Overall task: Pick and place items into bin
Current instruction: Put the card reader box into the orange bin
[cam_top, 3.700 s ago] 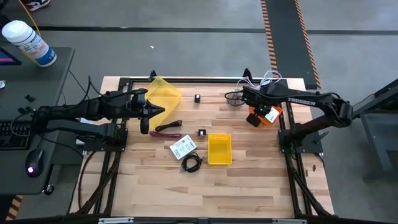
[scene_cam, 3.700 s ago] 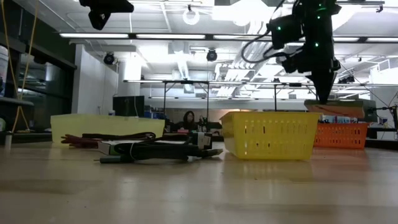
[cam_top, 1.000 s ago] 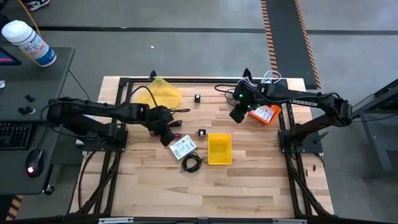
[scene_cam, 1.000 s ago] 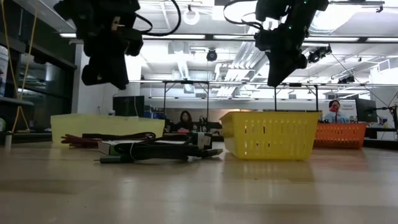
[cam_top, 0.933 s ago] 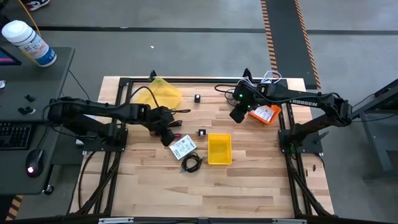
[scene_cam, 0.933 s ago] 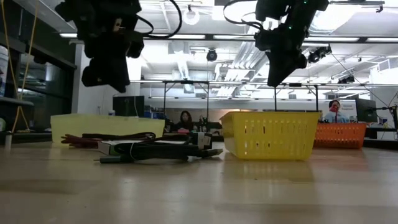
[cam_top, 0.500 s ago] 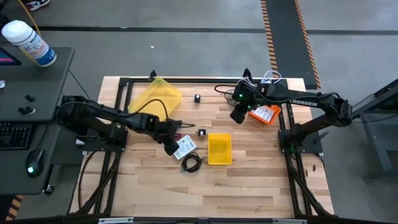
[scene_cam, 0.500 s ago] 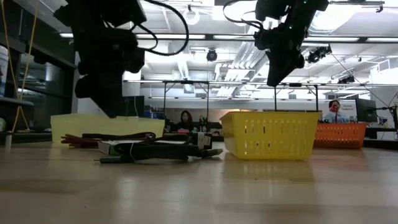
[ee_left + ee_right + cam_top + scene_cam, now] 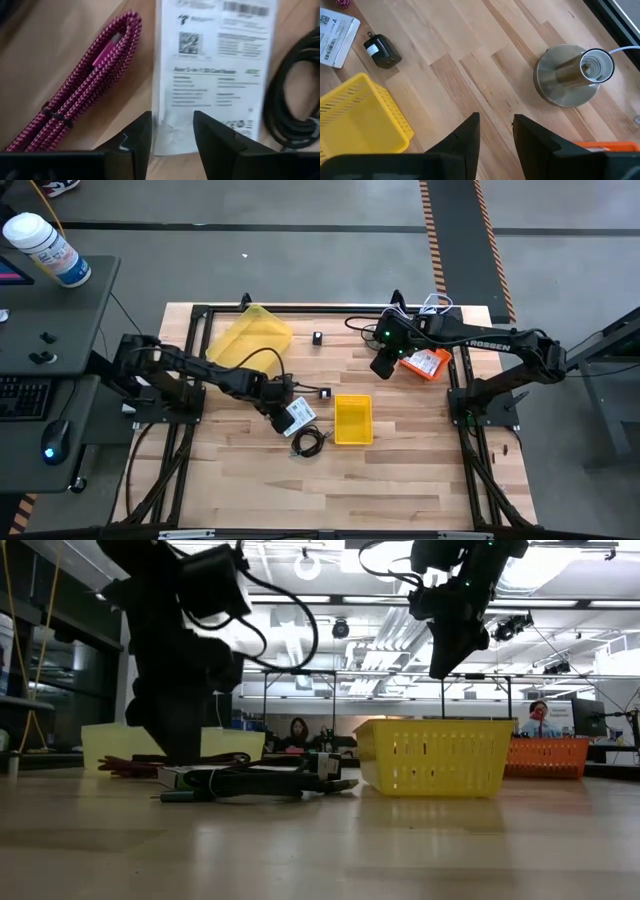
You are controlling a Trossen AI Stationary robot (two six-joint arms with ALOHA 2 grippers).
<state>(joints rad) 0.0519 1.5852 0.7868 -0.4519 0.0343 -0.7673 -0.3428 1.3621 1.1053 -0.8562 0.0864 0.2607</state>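
Wooden tabletop: the left gripper (image 9: 171, 142), fingers spread, hovers over the white printed packet (image 9: 212, 70) beside a coiled black cable (image 9: 295, 95). It should straddle the packet's edge before pinching.

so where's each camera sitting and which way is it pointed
High: overhead, facing down; both arms, yellow bin.
Low: table height, facing the room; left claw by clutter.
Left wrist: facing down past its fingers at white packet.
Right wrist: facing down at grey cone.
Shared: bin shows in high, low and right wrist views.
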